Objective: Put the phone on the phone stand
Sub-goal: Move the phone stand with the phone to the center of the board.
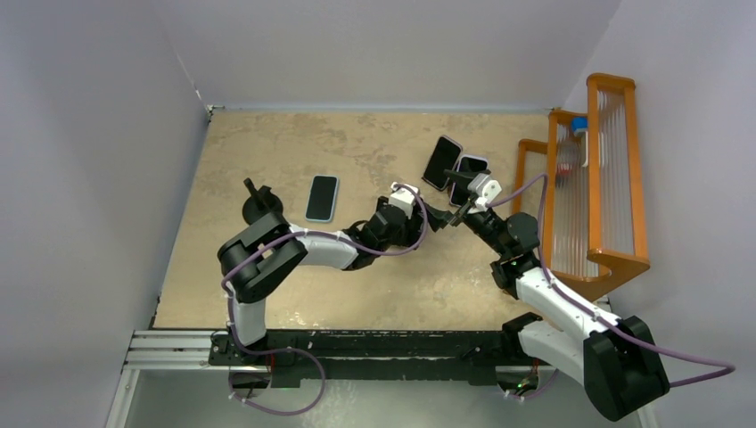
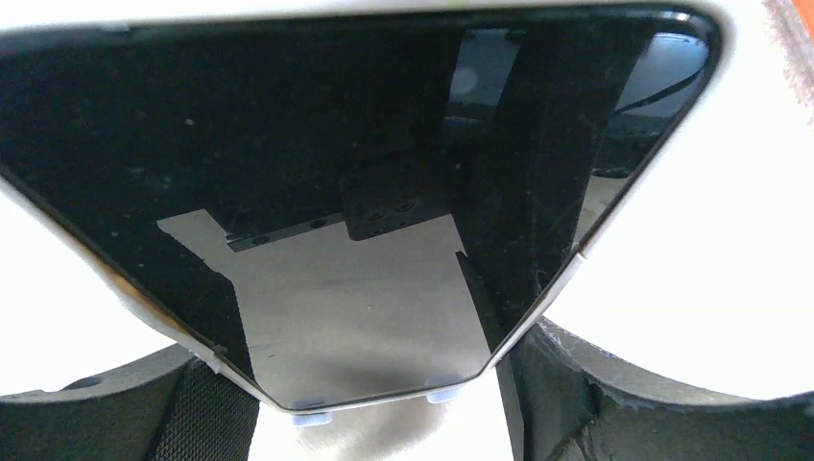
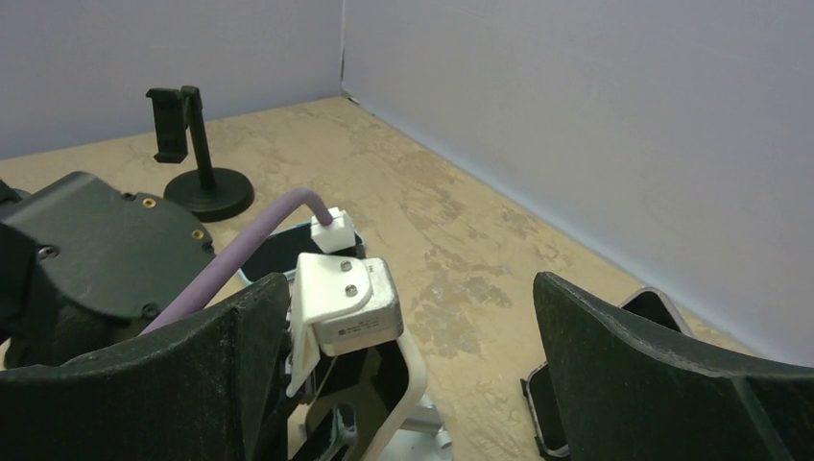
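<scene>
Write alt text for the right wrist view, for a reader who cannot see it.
The open right gripper frames the left gripper, which holds a white-edged phone just ahead. Beyond, an empty black phone stand is upright on the tan table, and a second phone lies flat past a purple cable.

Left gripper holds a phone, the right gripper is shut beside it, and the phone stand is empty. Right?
Not quite. The right gripper is open, its fingers wide apart in the right wrist view. The left gripper does hold the phone, but the silver phone stand has that phone on it.
</scene>
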Robot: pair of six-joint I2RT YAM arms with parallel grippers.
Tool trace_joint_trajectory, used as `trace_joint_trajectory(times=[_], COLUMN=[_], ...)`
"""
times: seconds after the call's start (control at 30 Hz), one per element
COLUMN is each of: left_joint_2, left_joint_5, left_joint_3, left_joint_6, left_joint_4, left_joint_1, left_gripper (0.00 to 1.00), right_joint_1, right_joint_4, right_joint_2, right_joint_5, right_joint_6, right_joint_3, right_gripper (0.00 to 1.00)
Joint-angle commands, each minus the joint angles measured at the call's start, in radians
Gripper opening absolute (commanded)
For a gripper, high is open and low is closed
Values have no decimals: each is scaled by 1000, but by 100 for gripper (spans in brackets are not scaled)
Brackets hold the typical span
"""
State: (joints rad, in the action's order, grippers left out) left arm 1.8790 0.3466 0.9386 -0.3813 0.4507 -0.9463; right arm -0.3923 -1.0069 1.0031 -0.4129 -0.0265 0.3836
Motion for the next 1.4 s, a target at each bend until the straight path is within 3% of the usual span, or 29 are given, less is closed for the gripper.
trace_joint_trajectory(times=[0.0, 0.4, 0.67, 1.03, 1.37], left_joint_2=[4, 98, 153, 342, 475], left_joint_5=[-20, -93, -154, -543, -673], left_joint_3=[-4, 70, 200, 406, 664], left_joint_6=[117, 250, 318, 451, 446], left_joint_4=[38, 69, 53, 53, -79], left_joint_1=[84, 235, 330, 433, 454], left_gripper=[66, 66, 66, 69, 71], right_joint_1=[-3, -4, -3, -4, -3], right_joint_4=[-50, -62, -76, -77, -88], right_joint_2=[4, 5, 22, 40, 78], right_joint_5=[-21, -33, -47, -52, -60], right_joint_6=[-13, -6, -1, -1, -4], right_joint_3=[14, 11, 14, 18, 24], right_gripper=[99, 99, 99, 99, 99])
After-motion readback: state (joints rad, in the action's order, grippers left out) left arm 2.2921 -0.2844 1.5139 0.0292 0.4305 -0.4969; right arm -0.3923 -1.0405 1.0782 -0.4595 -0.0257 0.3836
